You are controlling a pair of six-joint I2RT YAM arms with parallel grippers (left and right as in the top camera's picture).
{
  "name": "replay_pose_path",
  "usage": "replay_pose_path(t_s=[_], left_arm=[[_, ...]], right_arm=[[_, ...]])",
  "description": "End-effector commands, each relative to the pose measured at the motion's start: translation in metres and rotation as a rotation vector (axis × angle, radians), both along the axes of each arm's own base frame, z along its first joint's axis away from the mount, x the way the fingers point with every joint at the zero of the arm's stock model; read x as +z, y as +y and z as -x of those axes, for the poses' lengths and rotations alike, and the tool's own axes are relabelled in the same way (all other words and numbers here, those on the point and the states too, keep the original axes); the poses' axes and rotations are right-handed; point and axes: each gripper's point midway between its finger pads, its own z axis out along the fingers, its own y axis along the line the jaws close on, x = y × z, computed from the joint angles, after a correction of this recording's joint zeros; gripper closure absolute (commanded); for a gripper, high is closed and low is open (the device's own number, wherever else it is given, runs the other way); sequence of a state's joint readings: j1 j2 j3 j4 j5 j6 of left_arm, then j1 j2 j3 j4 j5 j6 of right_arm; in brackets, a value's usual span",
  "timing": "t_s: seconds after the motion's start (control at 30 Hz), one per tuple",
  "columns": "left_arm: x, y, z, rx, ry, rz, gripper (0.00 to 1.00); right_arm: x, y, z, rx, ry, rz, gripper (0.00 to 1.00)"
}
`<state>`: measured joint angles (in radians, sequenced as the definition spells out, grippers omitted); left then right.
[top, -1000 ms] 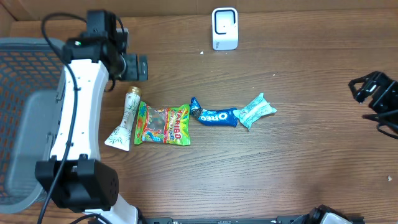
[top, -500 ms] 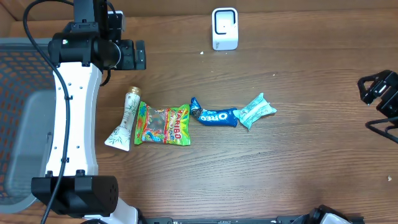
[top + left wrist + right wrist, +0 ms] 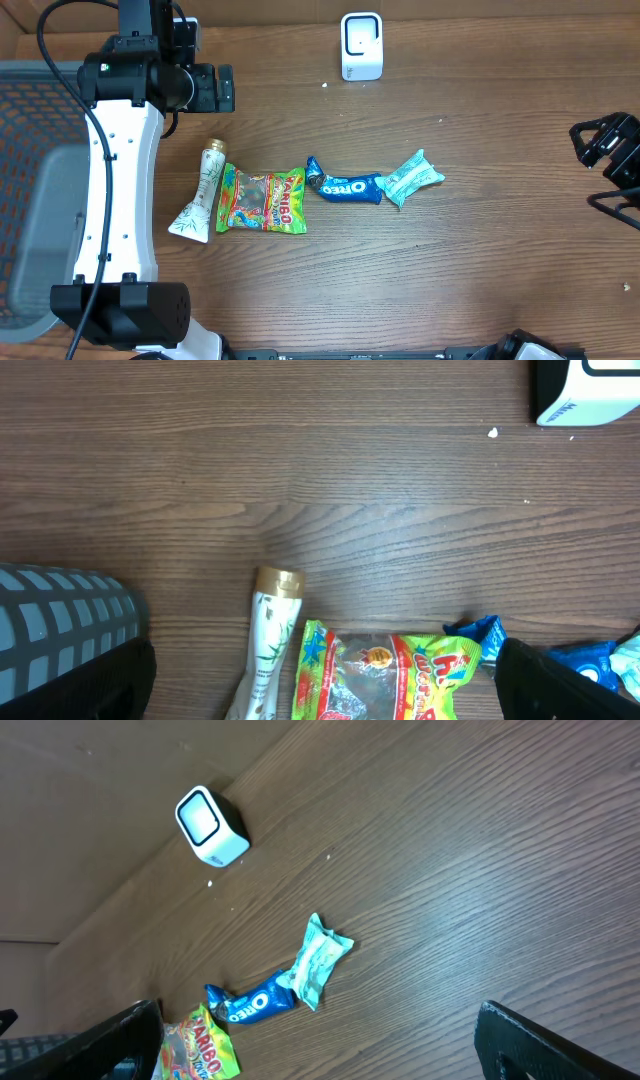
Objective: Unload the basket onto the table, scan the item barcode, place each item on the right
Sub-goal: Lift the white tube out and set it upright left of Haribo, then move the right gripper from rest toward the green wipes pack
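Plastic Haribo bag (image 3: pixel 262 200) touches the tube (image 3: pixel 203 195), so the left fingers (image 3: pixel 570 685) (wide and empty, right fingers (image 3: pixel 560 1045) too) might snag both.

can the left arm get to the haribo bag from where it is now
Probably yes: the left pincer is open and empty, with nothing between it and the haribo bag; only the tube crowds one edge.

A tube (image 3: pixel 204 190) lay just left of the candy bag (image 3: pixel 262 200), a cookie pack (image 3: pixel 345 186) and a wrapper (image 3: pixel 411 177) to its right, and a scanner (image 3: pixel 361 45) well behind it.
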<state>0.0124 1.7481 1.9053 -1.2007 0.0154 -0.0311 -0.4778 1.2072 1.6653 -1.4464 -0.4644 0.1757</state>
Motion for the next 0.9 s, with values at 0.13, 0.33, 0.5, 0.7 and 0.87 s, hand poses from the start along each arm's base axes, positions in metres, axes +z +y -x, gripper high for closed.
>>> replay_pose_path(t_s=[0.13, 0.33, 0.5, 0.7, 0.87], left_arm=[[-0.0010, -0.0046, 0.0007, 0.003, 0.003, 0.018, 0.00], [-0.0010, -0.0046, 0.0007, 0.003, 0.003, 0.018, 0.00], [-0.0010, -0.0046, 0.0007, 0.004, 0.003, 0.018, 0.00], [-0.0010, -0.0046, 0.0007, 0.003, 0.003, 0.018, 0.00], [-0.0010, -0.0046, 0.0007, 0.003, 0.003, 0.018, 0.00]], right_arm=[[0.0076, 0.0002, -0.0003, 0.000, -0.024, 0.003, 0.00], [0.0075, 0.0001, -0.0002, 0.002, -0.025, 0.006, 0.00], [0.0080, -0.0002, -0.0008, 0.002, -0.028, 0.008, 0.00], [0.0085, -0.0006, -0.0017, 0.015, -0.035, 0.022, 0.00], [0.0125, 0.0017, -0.0090, 0.037, -0.064, 0.011, 0.00]])
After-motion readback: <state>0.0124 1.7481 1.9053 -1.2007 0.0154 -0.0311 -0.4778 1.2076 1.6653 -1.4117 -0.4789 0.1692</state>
